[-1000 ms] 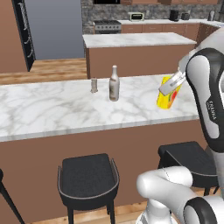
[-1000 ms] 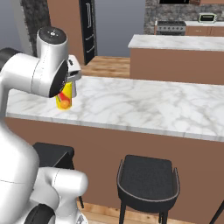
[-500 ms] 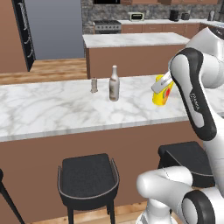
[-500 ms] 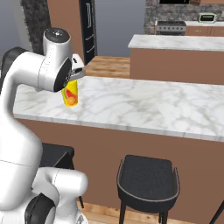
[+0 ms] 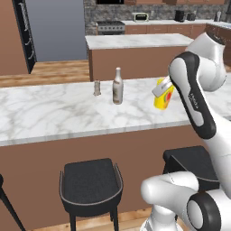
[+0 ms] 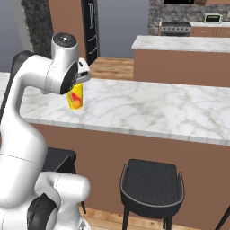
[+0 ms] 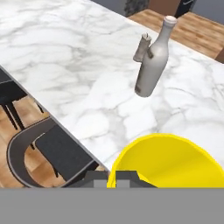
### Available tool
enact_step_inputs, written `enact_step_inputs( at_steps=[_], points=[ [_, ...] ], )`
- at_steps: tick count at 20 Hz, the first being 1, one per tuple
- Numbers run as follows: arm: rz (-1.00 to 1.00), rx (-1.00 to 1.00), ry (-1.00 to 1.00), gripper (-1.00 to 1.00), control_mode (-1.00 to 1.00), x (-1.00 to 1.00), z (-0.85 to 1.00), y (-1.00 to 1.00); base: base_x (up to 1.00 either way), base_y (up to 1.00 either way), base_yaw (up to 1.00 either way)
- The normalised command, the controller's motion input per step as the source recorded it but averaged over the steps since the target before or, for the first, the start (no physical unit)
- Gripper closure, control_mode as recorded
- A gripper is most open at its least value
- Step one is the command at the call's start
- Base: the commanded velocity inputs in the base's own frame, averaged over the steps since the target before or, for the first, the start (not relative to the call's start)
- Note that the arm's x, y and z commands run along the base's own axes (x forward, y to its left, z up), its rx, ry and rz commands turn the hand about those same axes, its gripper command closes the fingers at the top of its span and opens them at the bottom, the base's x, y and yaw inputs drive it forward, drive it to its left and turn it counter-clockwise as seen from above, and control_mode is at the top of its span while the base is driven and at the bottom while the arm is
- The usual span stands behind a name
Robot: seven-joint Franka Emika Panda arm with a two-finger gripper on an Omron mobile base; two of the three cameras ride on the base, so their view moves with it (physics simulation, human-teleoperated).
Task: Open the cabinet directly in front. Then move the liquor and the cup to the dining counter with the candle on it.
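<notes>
A: Left to right on the surface (image 5: 54,113): candle (image 5: 96,88), bottle (image 5: 117,86), then cup (image 5: 163,94), clamped by its rim in the claw (image 5: 161,87) and hanging tilted above the marble.

B: Best lowered onto bare marble right of the bottle, well apart from it. Level first, base flat before letting go.

A: Near edge looks close; better set farther in.

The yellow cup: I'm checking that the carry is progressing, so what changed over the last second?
The tool, shut on the cup, carried it further in over the dining counter, towards the liquor. The liquor and the candle kept their places on the counter.
</notes>
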Motion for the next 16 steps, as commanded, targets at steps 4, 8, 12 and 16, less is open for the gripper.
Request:
enact_step_inputs(
  at_steps=[4, 8, 12, 16],
  points=[
    [0.00, 0.00, 0.00, 1.00, -1.00, 0.18, -0.19, 0.00, 0.00, 0.00, 0.00],
    [0.00, 0.00, 0.00, 1.00, -1.00, 0.20, -0.16, 0.00, 0.00, 0.00, 0.00],
    [0.00, 0.00, 0.00, 1.00, -1.00, 0.21, -0.10, 0.00, 0.00, 0.00, 0.00],
    [0.00, 0.00, 0.00, 1.00, -1.00, 0.29, -0.04, 0.00, 0.00, 0.00, 0.00]
  ],
)
